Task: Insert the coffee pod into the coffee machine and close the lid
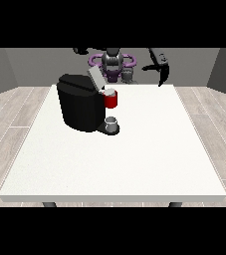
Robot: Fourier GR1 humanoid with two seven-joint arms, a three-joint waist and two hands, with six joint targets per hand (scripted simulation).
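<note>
So your coffee pod (111, 92) looks already seated in the red holder of the coffee machine (83, 104) on the table (149, 149). Lid (95, 77) is up, so closing's left. Both hands (153, 67) (80, 51) hover away; can't tell their fingers.

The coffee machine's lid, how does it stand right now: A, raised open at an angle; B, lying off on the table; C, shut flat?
A: the grey lid is tilted up above the black coffee machine, leaving the top of its red part uncovered.
</note>
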